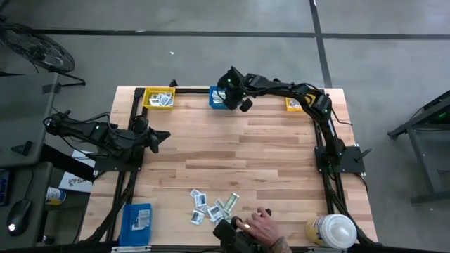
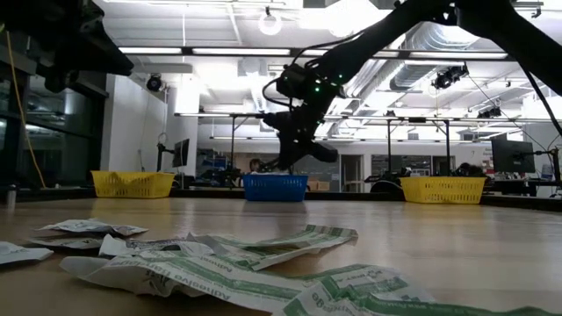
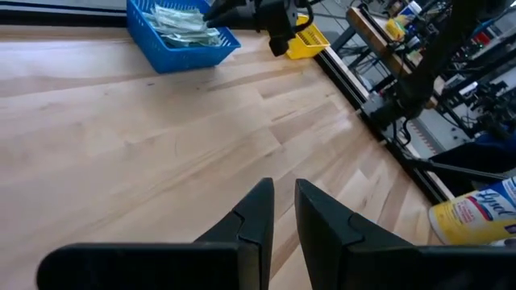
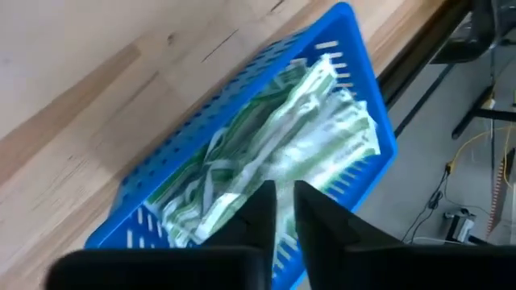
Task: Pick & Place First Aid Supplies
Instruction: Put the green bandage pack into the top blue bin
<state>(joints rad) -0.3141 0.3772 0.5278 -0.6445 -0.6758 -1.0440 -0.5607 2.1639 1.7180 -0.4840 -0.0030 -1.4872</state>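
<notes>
Loose first aid supplies, white and green-and-white packets (image 1: 211, 205), lie flat in a pile on the wooden table near its front edge (image 2: 219, 259). More green-and-white packets (image 4: 298, 129) lie inside a blue bin (image 1: 213, 99) at the far edge. My right gripper (image 4: 284, 193) hangs just above that bin (image 2: 274, 187), slanting down. Its fingers stand a narrow gap apart, and I see nothing between them. My left gripper (image 1: 163, 135) waits above the table's left side. It too is open by a narrow gap and holds nothing (image 3: 282, 189).
Two yellow bins (image 1: 159, 98) (image 1: 294, 104) flank the blue one along the far edge. A second blue bin (image 1: 137, 219) sits at the near left. A white-capped bottle (image 1: 332, 230) stands at the near right. A person's hand (image 1: 264, 225) rests by the pile.
</notes>
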